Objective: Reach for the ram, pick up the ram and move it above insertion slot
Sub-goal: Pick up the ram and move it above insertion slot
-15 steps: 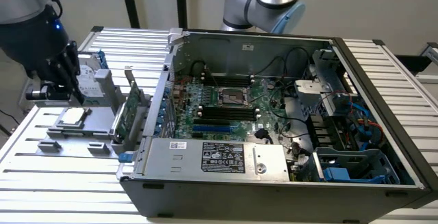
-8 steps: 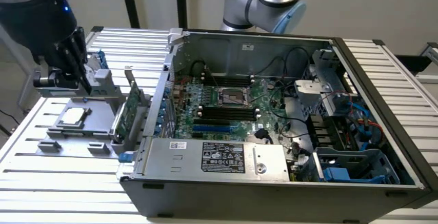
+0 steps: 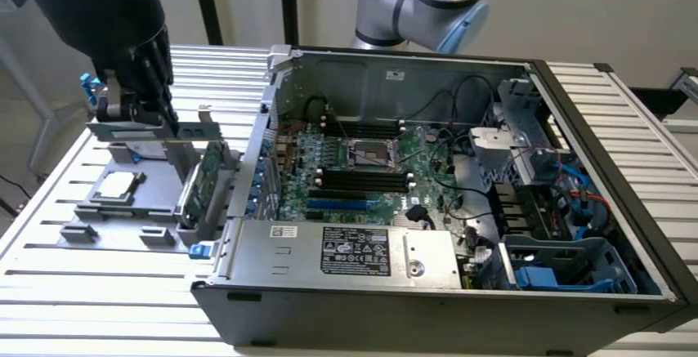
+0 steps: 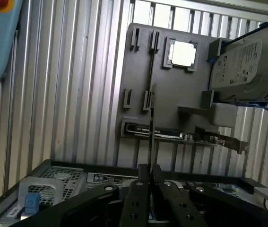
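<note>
Exterior view: my hand point(image 3: 136, 108) hangs over the grey fixture tray point(image 3: 120, 210) near the worktop's point(image 3: 87, 292) edge at the exterior view's left, beside the open computer case point(image 3: 436, 169). The large green card point(image 3: 202, 181) stands upright in the tray, and the processor point(image 3: 118, 185) lies flat on it. I cannot pick out the ram here.

Wrist view: my hand point(image 4: 150, 172) is clenched on the ram point(image 4: 151, 123), which I see edge-on as a thin dark strip rising from between my fingers point(image 4: 141, 189). Beyond it lie the tray, the processor, the hard drive point(image 4: 240, 66) with blue rails and the bracketed card. The ram appears lifted clear of the tray.
</note>
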Controlling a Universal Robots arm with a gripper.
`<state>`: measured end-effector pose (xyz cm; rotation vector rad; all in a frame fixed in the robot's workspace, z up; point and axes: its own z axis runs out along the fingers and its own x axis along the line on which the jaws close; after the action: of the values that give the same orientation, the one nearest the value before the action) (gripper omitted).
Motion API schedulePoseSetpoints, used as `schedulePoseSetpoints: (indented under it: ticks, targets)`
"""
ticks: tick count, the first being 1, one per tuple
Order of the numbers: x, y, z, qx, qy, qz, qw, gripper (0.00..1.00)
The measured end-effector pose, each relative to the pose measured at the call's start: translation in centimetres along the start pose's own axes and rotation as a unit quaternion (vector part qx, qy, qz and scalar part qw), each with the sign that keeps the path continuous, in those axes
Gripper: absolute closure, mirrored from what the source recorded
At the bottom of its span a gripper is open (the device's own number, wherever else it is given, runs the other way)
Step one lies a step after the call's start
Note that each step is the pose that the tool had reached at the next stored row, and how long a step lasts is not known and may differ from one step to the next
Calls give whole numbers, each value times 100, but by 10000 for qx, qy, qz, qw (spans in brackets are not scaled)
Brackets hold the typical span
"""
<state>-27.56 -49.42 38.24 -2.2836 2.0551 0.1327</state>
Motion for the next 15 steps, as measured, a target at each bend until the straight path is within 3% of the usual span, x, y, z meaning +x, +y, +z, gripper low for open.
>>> schedulePoseSetpoints:
  ticks: [10, 15]
  targets:
    - [43, -455, -57, 9, -94, -7, 10000, 85]
    - [67, -681, -62, 11, -122, -13, 9999, 85]
